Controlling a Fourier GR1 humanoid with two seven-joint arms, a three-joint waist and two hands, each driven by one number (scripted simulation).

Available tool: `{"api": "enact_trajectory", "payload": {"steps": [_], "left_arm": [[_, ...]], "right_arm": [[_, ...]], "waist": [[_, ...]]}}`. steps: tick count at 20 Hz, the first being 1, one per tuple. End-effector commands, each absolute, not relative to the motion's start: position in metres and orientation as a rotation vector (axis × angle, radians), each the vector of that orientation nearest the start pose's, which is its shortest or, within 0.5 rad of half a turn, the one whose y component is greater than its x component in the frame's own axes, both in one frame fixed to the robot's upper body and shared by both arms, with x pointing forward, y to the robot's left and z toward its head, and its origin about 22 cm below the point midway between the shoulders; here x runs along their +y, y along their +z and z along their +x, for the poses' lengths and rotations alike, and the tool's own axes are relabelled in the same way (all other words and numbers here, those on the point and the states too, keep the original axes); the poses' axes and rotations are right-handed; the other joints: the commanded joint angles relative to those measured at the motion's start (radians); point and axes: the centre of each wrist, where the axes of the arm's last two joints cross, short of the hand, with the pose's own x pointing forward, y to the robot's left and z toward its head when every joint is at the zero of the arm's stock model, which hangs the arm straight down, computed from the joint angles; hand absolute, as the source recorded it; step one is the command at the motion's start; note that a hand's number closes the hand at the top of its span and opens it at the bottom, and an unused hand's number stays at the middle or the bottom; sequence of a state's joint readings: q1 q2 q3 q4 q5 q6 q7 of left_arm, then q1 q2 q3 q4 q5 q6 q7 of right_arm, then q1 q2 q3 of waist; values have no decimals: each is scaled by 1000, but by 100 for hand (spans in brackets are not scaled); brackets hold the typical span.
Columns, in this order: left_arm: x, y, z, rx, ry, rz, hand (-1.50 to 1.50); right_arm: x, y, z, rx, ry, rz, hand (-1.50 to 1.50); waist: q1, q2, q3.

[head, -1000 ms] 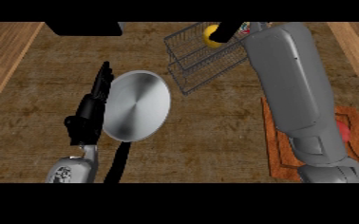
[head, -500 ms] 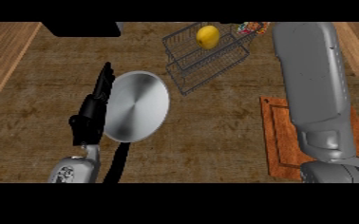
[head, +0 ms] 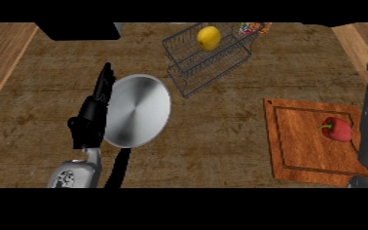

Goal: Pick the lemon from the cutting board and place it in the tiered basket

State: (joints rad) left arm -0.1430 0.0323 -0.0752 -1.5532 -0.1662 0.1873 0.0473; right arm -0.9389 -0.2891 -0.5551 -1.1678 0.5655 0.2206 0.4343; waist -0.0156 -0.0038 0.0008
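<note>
Lemon (head: 209, 38) lies in the top tier of the tiered basket (head: 207, 72), well apart from the cutting board (head: 302, 153) (a red pepper (head: 338, 129) sits there). My left hand (head: 92, 118) rests with fingers straight; my right hand is out of view. I judge the placement done.

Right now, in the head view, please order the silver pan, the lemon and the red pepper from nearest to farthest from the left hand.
1. Silver pan, just right of the left hand.
2. Lemon, farther up-right, in the tiered basket.
3. Red pepper, far right on the cutting board.
</note>
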Motion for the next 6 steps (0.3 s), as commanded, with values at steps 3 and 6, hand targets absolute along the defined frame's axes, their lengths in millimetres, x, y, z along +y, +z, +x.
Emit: {"api": "enact_trajectory", "payload": {"steps": [3,6], "left_arm": [[215,24,265,-1653,-92,228,0],[217,28,269,-1657,-106,204,0]], "right_arm": [[-424,225,343,-1544,108,-582,-150],[-465,191,331,-1513,88,-535,-150]], "waist": [[-7,0,0],[13,7,0]]}}
